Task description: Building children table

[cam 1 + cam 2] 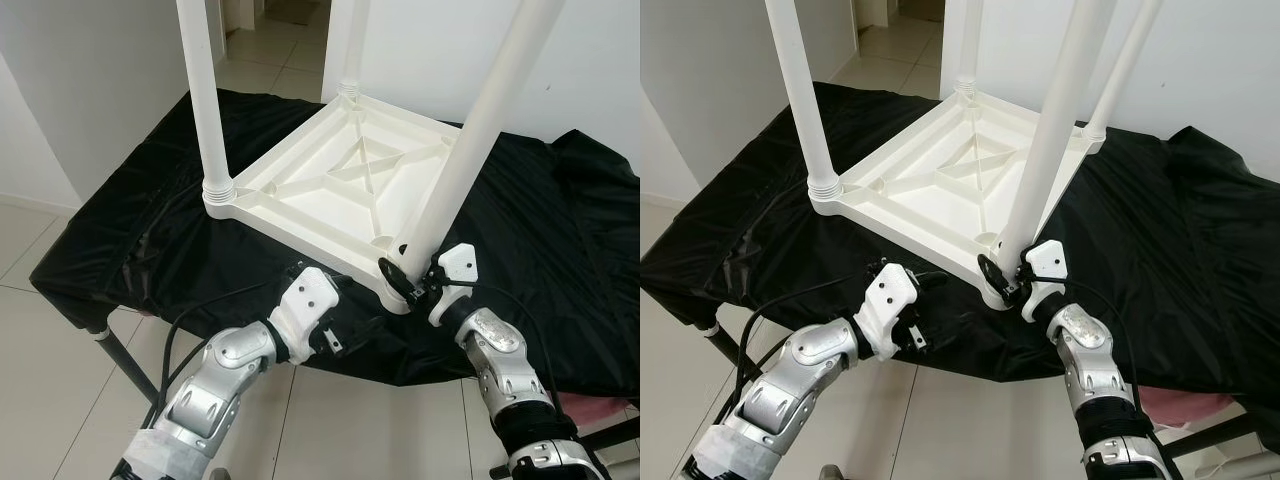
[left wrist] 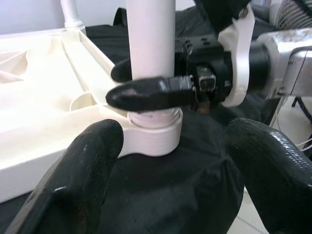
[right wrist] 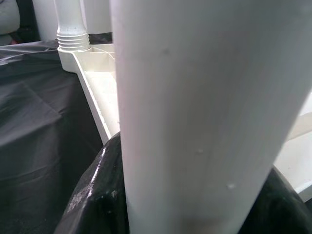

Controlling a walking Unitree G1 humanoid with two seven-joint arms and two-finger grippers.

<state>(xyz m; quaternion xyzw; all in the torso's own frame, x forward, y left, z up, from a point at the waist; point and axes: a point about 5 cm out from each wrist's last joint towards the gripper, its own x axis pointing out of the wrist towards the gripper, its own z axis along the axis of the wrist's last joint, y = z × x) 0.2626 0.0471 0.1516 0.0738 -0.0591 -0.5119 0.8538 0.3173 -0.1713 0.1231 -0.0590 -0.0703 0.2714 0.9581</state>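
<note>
The black-draped bench point(image 1: 560, 230) carries the upturned white children's table point(image 1: 340, 190), its legs pointing up. The near leg point(image 1: 470, 140) rises steeply from the corner socket right at the right pincer point(image 1: 400, 272), which is clamped round its base. The left pincer point(image 2: 170, 161), fingers spread and empty, sits just beside that corner, farther off.
</note>
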